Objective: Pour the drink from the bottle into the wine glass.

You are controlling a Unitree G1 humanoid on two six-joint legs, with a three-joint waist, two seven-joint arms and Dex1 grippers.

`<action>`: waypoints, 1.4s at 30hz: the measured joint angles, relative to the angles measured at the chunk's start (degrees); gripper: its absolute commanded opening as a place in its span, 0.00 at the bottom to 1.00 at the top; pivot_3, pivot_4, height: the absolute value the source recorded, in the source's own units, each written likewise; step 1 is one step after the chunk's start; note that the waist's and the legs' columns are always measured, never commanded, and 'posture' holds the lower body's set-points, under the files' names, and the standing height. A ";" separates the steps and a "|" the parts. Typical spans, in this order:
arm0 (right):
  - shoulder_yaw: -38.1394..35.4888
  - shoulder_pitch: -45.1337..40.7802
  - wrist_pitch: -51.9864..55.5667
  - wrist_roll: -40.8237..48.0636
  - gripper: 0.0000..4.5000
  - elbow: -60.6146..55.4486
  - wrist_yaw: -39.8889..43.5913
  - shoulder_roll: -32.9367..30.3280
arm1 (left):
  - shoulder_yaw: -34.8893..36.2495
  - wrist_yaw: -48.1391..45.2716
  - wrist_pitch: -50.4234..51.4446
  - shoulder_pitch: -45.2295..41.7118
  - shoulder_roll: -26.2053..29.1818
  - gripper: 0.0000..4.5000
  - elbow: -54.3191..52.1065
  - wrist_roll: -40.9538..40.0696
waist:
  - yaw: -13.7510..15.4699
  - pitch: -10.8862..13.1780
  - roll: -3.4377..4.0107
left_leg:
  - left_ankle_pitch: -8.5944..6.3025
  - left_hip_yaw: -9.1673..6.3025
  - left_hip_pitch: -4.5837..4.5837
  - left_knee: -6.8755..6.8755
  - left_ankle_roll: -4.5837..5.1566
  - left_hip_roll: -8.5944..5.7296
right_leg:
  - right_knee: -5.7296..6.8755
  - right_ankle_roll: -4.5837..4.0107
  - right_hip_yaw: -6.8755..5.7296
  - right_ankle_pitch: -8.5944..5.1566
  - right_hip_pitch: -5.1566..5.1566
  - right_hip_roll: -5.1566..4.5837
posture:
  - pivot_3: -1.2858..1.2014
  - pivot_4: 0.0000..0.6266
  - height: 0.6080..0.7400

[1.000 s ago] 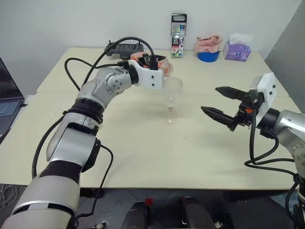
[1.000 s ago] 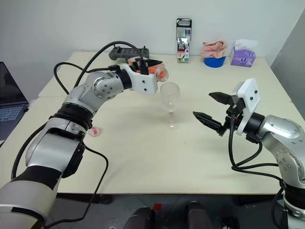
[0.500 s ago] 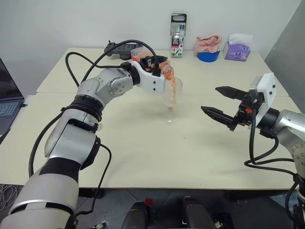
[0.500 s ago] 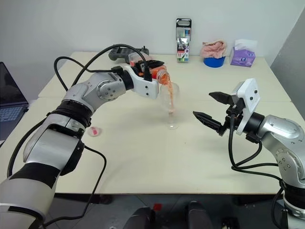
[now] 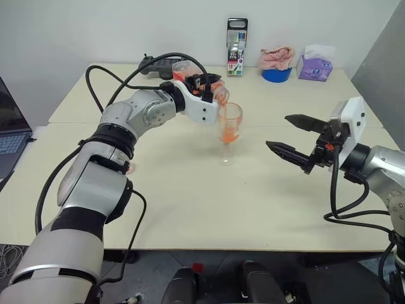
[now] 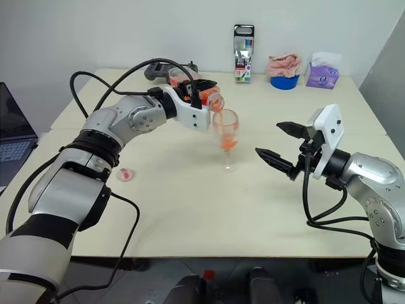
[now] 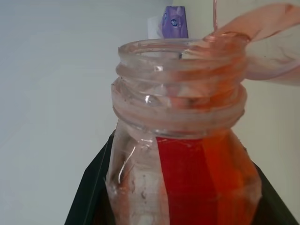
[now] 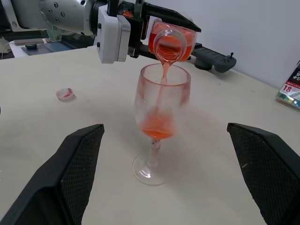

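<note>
Since before, drink (image 8: 156, 127) fills wine glass (image 6: 226, 130); left end effector (image 6: 197, 92) clamps tipped bottle (image 8: 171, 43); right end effector (image 6: 278, 145) apart.

Silver-and-white arms, black cables

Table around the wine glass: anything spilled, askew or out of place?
No spill shows. The bottle is tipped over the upright wine glass, its drink landing inside. One stray: the bottle's pink-and-white cap lies loose on the table.

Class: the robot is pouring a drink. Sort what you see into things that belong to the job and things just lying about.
Job: bottle, drink, wine glass, left hand.

Lying about: bottle cap, pen box, tissue box, blue bowl, remote controller, laptop.
</note>
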 measured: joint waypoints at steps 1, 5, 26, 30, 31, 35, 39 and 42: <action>0.00 -0.01 -0.02 -0.03 1.00 0.16 0.00 0.00 | -0.04 0.00 -0.01 -0.03 0.00 0.38 0.10 0.01 | 0.00 0.00 0.00 | 0.00 0.00 0.00 0.01 0.00 0.00 | 0.01 0.00 0.00 0.00 0.00 0.00 | 0.52 0.24 1.00; 0.05 -0.07 -0.11 -0.10 1.00 0.32 0.00 0.00 | -0.46 0.06 0.02 -0.42 -0.02 0.38 0.41 0.06 | 0.00 0.00 0.00 | 0.00 0.00 0.00 0.01 0.00 0.00 | 0.01 0.00 0.00 0.00 0.00 0.00 | 0.52 0.24 1.00; 1.61 -0.55 -0.29 -0.39 1.00 0.33 -0.26 0.75 | -1.00 0.46 -0.20 -1.05 -0.03 0.38 0.57 0.24 | -0.04 0.00 0.00 | 0.00 0.00 0.00 0.05 0.00 0.00 | 0.06 0.00 0.00 0.00 0.00 0.00 | 0.52 0.24 1.00; 1.67 -0.63 -0.32 -0.43 1.00 0.34 -0.36 0.92 | -0.99 0.48 -0.47 -1.05 -0.03 0.38 0.57 0.23 | -0.04 0.00 0.00 | 0.00 0.00 0.00 0.05 0.00 0.00 | 0.06 0.00 0.00 0.00 0.00 0.00 | 0.52 0.24 1.00; 1.68 -0.69 -0.33 -0.44 1.00 0.35 -0.49 1.05 | -0.99 0.48 -0.67 -1.05 -0.03 0.38 0.57 0.23 | -0.03 0.00 0.00 | 0.00 0.00 0.00 0.05 0.00 0.00 | 0.06 0.00 0.01 0.00 0.00 0.00 | 0.52 0.24 1.00; 1.73 -0.76 -0.57 -0.52 1.00 0.85 -0.72 1.25 | -0.27 -0.52 -0.93 -1.04 -0.67 0.38 1.01 -1.88 | -0.03 0.00 0.00 | 0.00 0.00 0.00 0.07 0.00 -0.01 | 0.07 0.00 0.00 0.00 0.00 0.00 | 0.52 0.24 1.00; 1.83 -0.85 -1.18 -0.56 1.00 1.33 -0.76 1.67 | 1.51 -4.07 -0.86 -1.01 -1.66 0.38 1.81 -6.14 | -0.07 0.00 0.00 | 0.00 0.01 0.01 0.07 0.00 0.00 | 0.08 0.00 0.01 0.00 0.00 0.00 | 0.52 0.24 1.00; 2.08 -0.87 -1.44 -0.69 1.00 1.65 -0.69 1.70 | 3.34 -7.33 -0.59 -0.90 -2.14 0.38 1.93 -9.58 | -0.09 0.00 0.00 | 0.00 0.00 0.02 0.07 0.00 0.00 | 0.09 0.00 0.00 0.01 0.00 0.00 | 0.52 0.24 1.00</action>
